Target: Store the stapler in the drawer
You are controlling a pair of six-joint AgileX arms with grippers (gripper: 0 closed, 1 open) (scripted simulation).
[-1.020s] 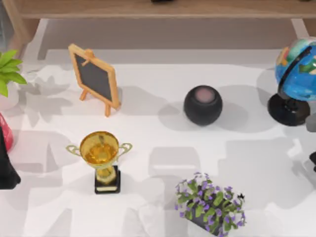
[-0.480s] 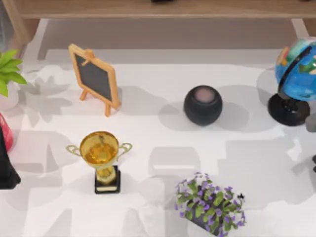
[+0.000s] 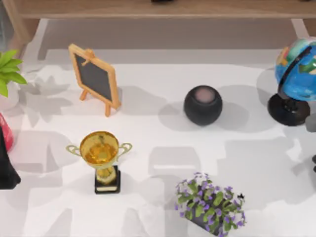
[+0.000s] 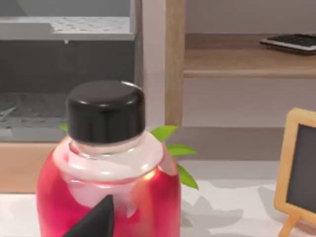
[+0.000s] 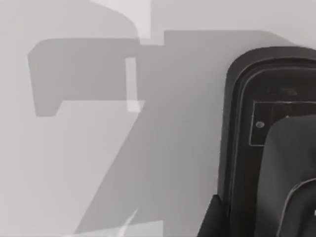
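**Left gripper close in front of the red bottle; nothing on the table has shifted**

Left gripper sits just in front of a red bottle. I cannot tell whether it is wide or narrow. From above, the left arm is a black mass at the table's left edge, where it was a second ago. The right gripper hangs low over the table, and its state cannot be told either. Nothing on the tabletop has moved since the earlier pictures.

The bottle is glossy and translucent, with a smooth black cap. Next to the right gripper lies a dark, round-cornered body with a recessed panel and a grey curved part over it. It looks like the stapler, though I cannot be sure.

On the matte white table, dappled with soft shadows, stand several things:
- a wood-framed chalkboard easel
- a black, ball-shaped speaker
- a shiny gold trophy on a black base
- a pot of purple flowers
- a blue globe at the right edge
- a leafy green plant at the left edge

Behind the table are a pale wooden shelf carrying a keyboard, and a grey cabinet.
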